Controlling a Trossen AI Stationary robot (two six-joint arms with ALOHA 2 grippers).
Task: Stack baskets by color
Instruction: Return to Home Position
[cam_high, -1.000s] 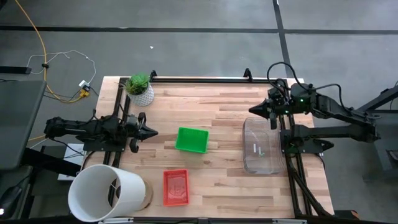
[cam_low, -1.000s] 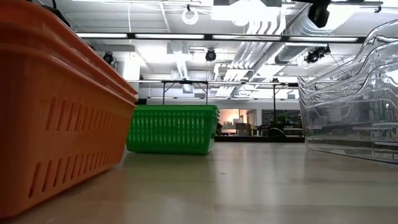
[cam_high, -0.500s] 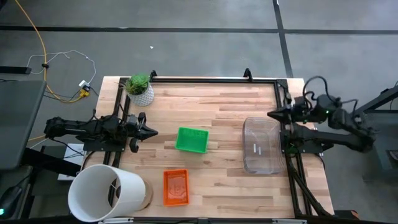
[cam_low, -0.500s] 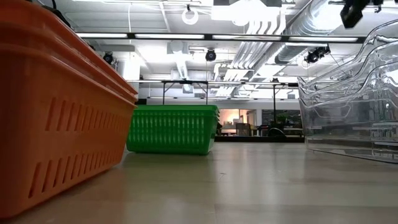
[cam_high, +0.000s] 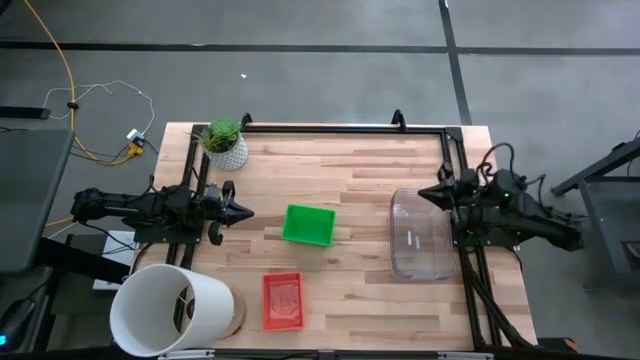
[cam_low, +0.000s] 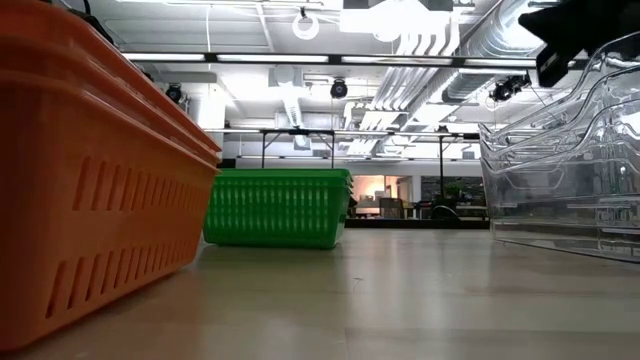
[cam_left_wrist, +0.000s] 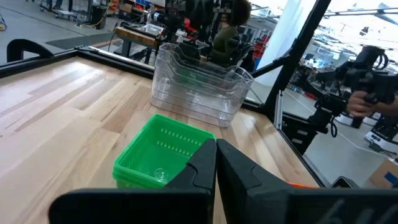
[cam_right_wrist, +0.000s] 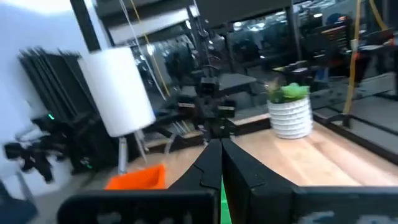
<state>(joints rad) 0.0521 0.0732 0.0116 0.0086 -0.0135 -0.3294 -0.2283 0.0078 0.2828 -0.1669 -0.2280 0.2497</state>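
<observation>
Right gripper (cam_high: 422, 193) fingers together, empty, beside clear transparent plastic basket stack (cam_high: 420, 235); left gripper (cam_high: 248, 212) same, parked left. Green mesh basket (cam_high: 308, 224) centre, red plastic basket (cam_high: 283, 301) nearer front. Stacking seems done; next: settle arms home

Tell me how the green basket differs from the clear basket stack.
The green basket is opaque with mesh sides; the clear stack is see-through. The green basket is smaller than the clear stack. On the table, green sits central, clear by the right edge. Both are rectangular, upright, ungripped.
</observation>
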